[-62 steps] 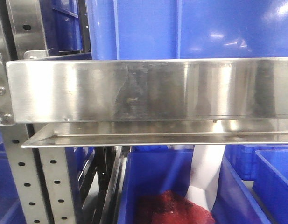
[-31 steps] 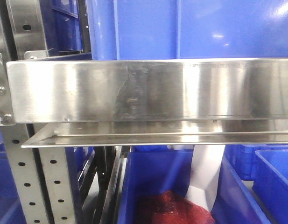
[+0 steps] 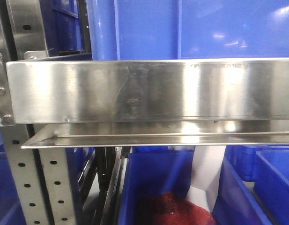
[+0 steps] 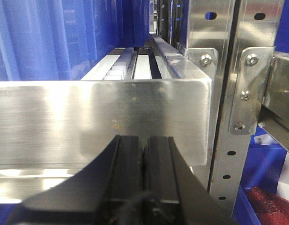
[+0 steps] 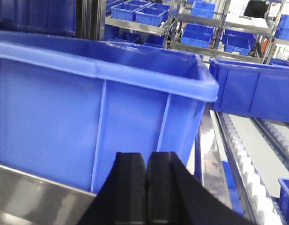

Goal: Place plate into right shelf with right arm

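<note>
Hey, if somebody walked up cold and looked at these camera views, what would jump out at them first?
Most striking is the broad shiny steel lip of the shelf running straight across the front view, with a big blue bin sitting above it. The right wrist view is filled by another blue bin, just beyond the right gripper, jaws shut and empty. The left gripper, jaws also shut, faces a steel lip; no plate shows anywhere.
</note>
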`<state>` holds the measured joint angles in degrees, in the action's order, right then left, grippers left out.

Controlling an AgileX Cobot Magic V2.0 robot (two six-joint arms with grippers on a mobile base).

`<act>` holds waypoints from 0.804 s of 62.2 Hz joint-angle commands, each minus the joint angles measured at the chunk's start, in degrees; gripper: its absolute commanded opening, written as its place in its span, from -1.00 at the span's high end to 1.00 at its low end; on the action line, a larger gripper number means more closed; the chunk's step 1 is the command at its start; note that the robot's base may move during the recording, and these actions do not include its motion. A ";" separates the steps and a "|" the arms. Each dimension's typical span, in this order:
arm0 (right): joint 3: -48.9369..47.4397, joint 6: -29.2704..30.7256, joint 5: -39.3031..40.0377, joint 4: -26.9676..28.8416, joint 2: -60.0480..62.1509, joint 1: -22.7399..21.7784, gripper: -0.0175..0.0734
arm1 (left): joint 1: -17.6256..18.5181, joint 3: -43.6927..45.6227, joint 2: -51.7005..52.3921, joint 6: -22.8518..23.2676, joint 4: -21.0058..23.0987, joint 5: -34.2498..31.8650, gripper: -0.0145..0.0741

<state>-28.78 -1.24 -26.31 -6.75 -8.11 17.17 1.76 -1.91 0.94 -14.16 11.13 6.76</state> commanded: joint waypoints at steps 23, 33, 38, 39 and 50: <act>-0.47 0.22 6.74 1.34 -0.69 -0.29 0.55 | 0.15 -0.46 0.63 0.16 0.34 -4.88 0.78; 1.78 0.22 6.86 3.33 -0.61 -2.69 0.55 | 0.15 -0.46 0.63 0.16 0.34 -4.88 0.78; 3.92 0.28 7.59 4.98 0.08 -6.09 0.55 | 0.15 -0.46 0.63 0.16 0.34 -4.88 0.78; 4.40 0.28 7.81 5.33 0.29 -6.77 0.55 | 0.15 -0.46 0.63 0.16 0.34 -4.88 0.78; 11.67 3.25 11.58 10.64 4.26 -14.11 0.55 | 0.15 -0.46 0.63 0.16 0.34 -4.88 0.78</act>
<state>-18.96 0.00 -21.93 1.03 -4.92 6.32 1.76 -1.91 0.94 -14.16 11.13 6.76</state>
